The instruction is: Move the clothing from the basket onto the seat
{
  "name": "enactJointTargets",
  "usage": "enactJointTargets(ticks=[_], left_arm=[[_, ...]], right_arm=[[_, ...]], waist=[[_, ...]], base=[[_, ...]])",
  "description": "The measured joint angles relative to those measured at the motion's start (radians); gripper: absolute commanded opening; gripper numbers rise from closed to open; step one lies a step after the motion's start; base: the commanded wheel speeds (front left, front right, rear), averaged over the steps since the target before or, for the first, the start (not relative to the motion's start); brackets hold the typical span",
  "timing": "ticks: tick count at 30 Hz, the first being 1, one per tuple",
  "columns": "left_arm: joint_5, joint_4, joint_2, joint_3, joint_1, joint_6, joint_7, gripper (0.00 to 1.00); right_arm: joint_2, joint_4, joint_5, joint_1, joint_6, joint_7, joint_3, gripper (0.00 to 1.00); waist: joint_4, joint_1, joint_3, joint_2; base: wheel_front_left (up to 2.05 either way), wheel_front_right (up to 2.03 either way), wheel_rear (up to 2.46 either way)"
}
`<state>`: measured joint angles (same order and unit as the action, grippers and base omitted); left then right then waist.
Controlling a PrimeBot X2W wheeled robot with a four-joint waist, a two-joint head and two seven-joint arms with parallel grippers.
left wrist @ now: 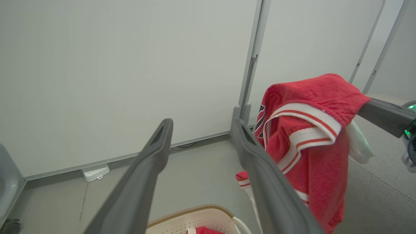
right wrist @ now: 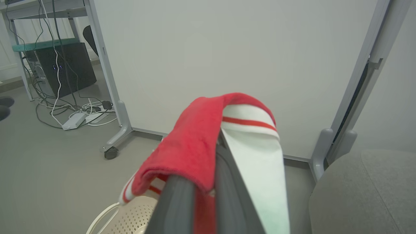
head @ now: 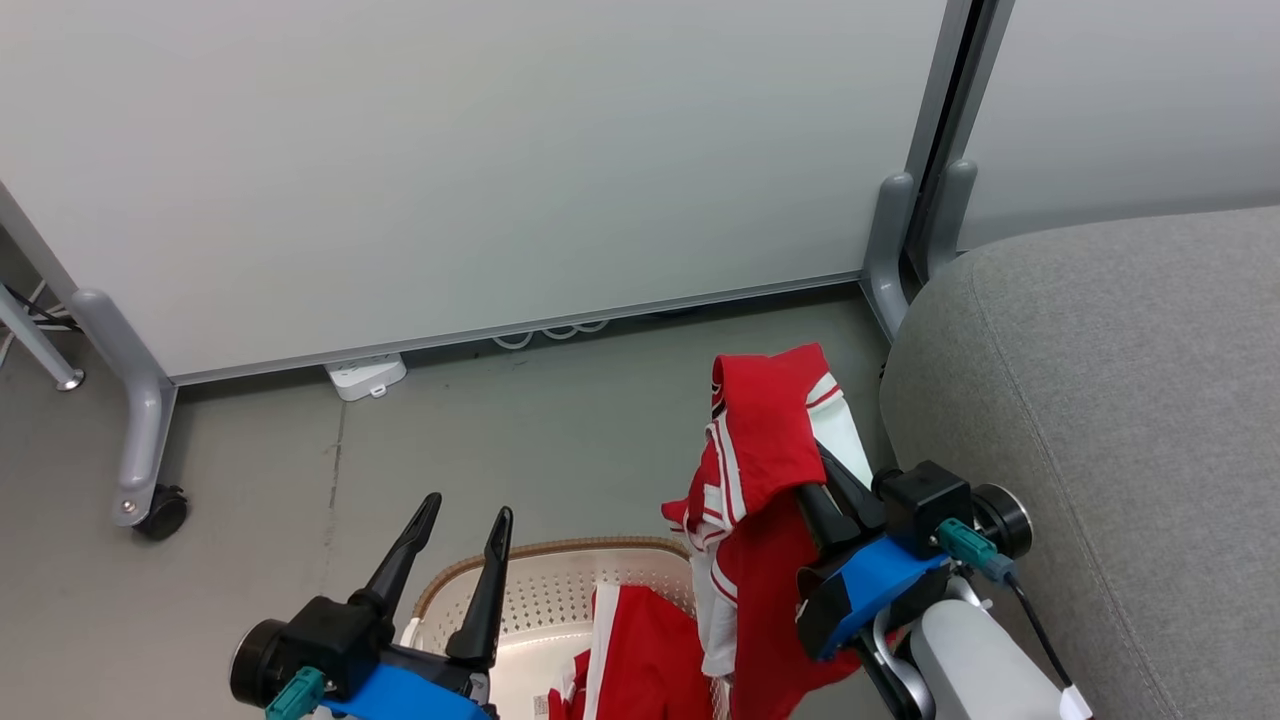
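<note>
The right gripper (head: 815, 488) has its fingers pinched close on a red-and-white garment (head: 765, 430). The garment is draped over the fingertips and hangs in a long fold straight down past the wrist, its lower end dropping toward the right end of the basket (head: 560, 548). Whether that tail is clear of the basket's rim is hard to tell, since the arm hides it.

The seat (head: 1120, 400) lies directly to the right of this gripper, its left side just beside the wrist. So the right arm is plainly the nearer one. The carry would be a sideways swing to the right — probably with some lift, so the hanging length clears the seat's edge. The seat's broad top gives plenty of room to lay the garment down.

The left gripper (head: 468, 510) hovers over the left part of the basket, jaws spread wide with nothing between them. A second red piece (head: 640, 650) lies in the basket. Behind, the white partition (head: 450, 170) stands well apart from both arms.
</note>
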<state>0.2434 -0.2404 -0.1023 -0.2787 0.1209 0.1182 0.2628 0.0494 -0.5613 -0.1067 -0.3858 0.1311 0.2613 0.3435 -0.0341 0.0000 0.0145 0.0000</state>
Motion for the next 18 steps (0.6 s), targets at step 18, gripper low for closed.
enactJointTargets(ticks=[18], left_arm=[[-0.025, -0.006, 0.02, 0.024, -0.008, 0.009, 0.0, 1.0]], right_arm=[[0.0, 0.002, 0.002, 0.0, 0.0, 0.0, -0.007, 0.0]], waist=[[-0.037, 0.0, 0.014, 0.0]], base=[[0.0, 0.0, 0.0]])
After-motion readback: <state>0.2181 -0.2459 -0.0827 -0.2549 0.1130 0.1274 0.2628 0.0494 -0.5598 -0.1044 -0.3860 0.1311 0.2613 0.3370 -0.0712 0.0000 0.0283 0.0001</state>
